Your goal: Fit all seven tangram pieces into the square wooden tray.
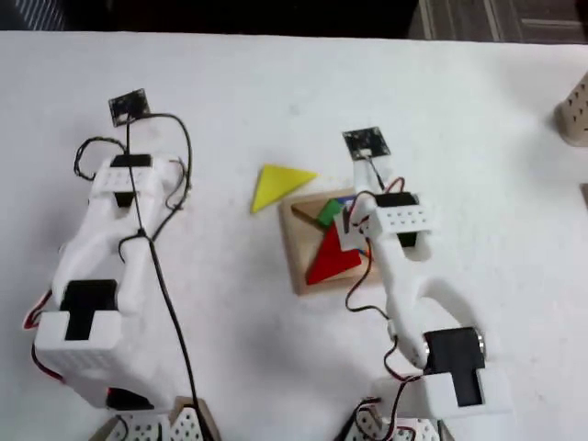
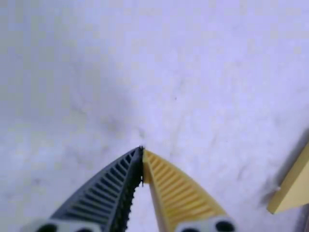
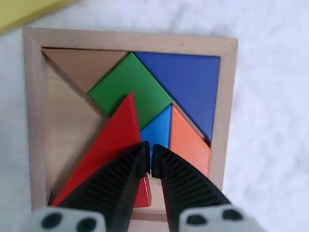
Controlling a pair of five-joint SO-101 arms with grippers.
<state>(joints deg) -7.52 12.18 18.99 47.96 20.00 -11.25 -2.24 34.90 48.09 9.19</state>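
The square wooden tray (image 3: 130,35) holds a brown triangle (image 3: 82,65), a green square (image 3: 128,84), a big blue triangle (image 3: 188,82), a small light-blue piece (image 3: 157,128) and an orange piece (image 3: 188,142). A red triangle (image 3: 108,145) lies askew in the tray, its tip over the green square. My right gripper (image 3: 149,152) hovers shut over the red triangle's edge. The yellow triangle (image 1: 278,184) lies on the table at the tray's (image 1: 299,262) far-left corner. My left gripper (image 2: 142,151) is shut over bare table, with the yellow triangle's edge (image 2: 292,186) off to one side.
The table is covered in white cloth. The left arm (image 1: 119,193) stands left of the tray, its black cable (image 1: 170,303) trailing toward the front edge. A pale holed object (image 1: 574,110) sits at the far right. Bare wood (image 3: 63,125) shows in the tray beside the red triangle.
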